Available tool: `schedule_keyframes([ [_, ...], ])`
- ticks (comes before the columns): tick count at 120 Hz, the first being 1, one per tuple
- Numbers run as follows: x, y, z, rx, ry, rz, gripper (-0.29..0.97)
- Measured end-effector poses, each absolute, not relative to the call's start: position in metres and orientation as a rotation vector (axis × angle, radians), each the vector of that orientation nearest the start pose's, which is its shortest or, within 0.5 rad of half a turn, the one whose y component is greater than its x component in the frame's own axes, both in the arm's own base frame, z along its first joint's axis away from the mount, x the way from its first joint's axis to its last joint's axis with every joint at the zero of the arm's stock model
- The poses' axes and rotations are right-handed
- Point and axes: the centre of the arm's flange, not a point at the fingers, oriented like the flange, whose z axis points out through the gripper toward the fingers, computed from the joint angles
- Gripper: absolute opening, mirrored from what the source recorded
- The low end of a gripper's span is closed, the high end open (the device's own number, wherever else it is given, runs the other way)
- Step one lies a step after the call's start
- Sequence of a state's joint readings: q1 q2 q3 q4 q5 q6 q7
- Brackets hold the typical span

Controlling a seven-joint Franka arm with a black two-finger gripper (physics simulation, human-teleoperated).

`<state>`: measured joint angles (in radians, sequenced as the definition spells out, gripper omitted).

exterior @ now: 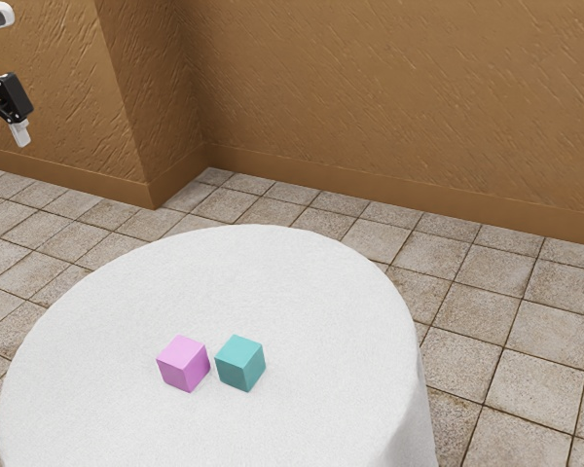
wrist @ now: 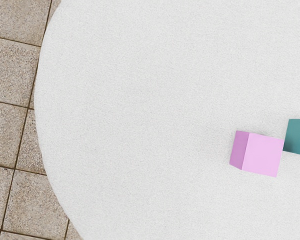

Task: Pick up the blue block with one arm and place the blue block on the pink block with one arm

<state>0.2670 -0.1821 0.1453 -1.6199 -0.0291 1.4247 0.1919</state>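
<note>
A teal-blue block (exterior: 240, 362) and a pink block (exterior: 183, 363) stand side by side, a small gap apart, on a round table with a white cloth (exterior: 273, 282). The blue one is on the exterior view's right of the pink one. My gripper (exterior: 18, 130) hangs high in the exterior view's upper left corner, far above and away from both blocks, with nothing in it. In the wrist view the pink block (wrist: 256, 153) and part of the blue block (wrist: 299, 136) rest on the cloth (wrist: 140, 100), well off to one side of my hand.
Tiled floor (exterior: 506, 321) surrounds the table, and brown walls (exterior: 389, 88) stand behind it. The table's curved edge (wrist: 42, 125) runs past floor tiles in the wrist view. Bare cloth lies all around the two blocks.
</note>
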Motion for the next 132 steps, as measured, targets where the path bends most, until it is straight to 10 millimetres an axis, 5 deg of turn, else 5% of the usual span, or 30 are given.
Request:
schedule_keyframes([
  [17,0.438,0.196,0.687,-3.177,-0.338,-0.016,0.68],
  [22,0.43,0.187,0.741,-3.144,-0.313,-0.162,0.68],
  [26,0.416,0.157,0.787,-3.118,-0.237,-0.288,0.68],
  [33,0.401,0.039,0.833,-3.089,0.074,-0.396,0.68],
  [40,0.399,-0.066,0.79,-3.074,0.331,-0.245,0.68],
  [45,0.407,-0.103,0.73,-3.074,0.408,-0.08,0.68],
  [50,0.415,-0.119,0.677,-3.077,0.428,0.042,0.68],
  [63,0.445,-0.116,0.605,-3.111,0.382,0.14,0.68],
  [73,0.462,-0.103,0.512,-3.133,0.322,0.26,0.68],
  [79,0.466,-0.098,0.477,-3.141,0.293,0.266,0.68],
  [92,0.476,-0.093,0.459,-3.146,0.258,0.164,0.68],
  [106,0.5,-0.056,0.436,-3.171,0.112,0.096,0.68],
  [132,0.525,-0.022,0.415,-3.155,-0.086,-0.033,0.68],
])
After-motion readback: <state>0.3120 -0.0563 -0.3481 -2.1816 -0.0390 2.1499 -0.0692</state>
